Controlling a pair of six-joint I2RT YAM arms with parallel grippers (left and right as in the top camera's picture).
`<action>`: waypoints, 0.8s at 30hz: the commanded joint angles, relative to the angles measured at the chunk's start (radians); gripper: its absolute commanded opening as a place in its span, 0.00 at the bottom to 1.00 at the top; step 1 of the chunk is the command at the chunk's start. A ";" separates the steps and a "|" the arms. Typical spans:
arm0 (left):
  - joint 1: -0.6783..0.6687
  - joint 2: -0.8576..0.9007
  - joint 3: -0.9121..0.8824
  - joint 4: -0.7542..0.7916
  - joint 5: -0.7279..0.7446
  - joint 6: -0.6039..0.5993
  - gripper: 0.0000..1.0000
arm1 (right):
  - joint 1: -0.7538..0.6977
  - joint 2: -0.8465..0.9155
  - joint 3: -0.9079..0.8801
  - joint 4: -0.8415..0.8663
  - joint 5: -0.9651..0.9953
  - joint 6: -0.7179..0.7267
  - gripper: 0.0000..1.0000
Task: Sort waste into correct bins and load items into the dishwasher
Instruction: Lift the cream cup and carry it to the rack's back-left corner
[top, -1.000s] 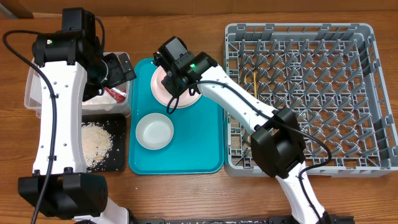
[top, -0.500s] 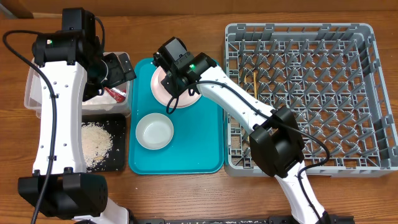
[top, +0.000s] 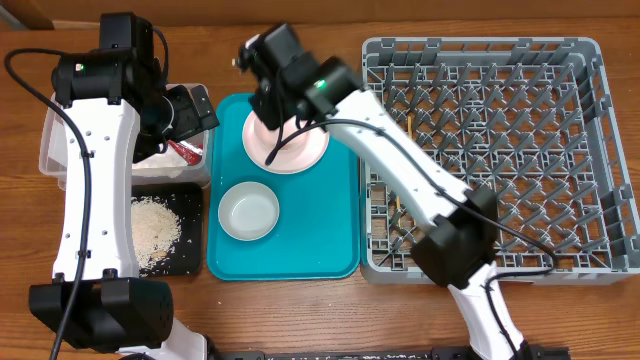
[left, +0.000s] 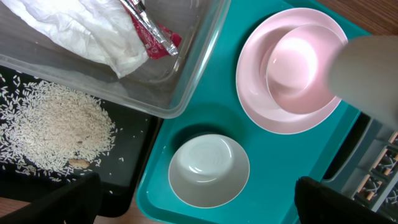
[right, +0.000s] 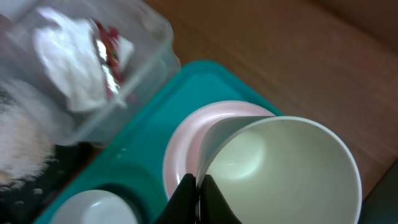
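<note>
Small white cup (right: 280, 168) held in the air, rim pinched between the two fingers of the right gripper (right: 199, 190), open mouth facing the wrist camera. Beneath it, pink bowl (left: 298, 62) sitting on round pale pink plate (left: 261, 106) at the far end of teal serving tray (top: 300, 250). Whitish pale-green bowl (left: 208, 171) upright on the same tray, near the plate. Left gripper (top: 187, 112) over clear plastic rectangular tub (left: 199, 68), fingers spread wide. Inside the tub, crumpled white paper napkin (left: 74, 31) and small red snack wrapper (left: 158, 37) touching; print on the wrapper too small to read. Loose white rice grains (left: 56, 130) heaped on shallow black rectangular tray (top: 190, 195) just beside the tub. Large square grey plastic dish rack (top: 480, 42) right of the teal tray, two wooden chopsticks (top: 409, 135) among its pegs.
</note>
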 joint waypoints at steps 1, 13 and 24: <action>0.000 -0.006 -0.001 0.001 -0.003 0.008 1.00 | -0.107 -0.148 0.108 -0.027 -0.176 0.068 0.04; 0.000 -0.006 -0.002 0.001 -0.003 0.008 1.00 | -0.599 -0.076 0.023 0.031 -1.138 0.107 0.04; 0.000 -0.006 -0.001 0.001 -0.003 0.008 1.00 | -0.681 0.163 -0.011 0.104 -1.373 0.108 0.04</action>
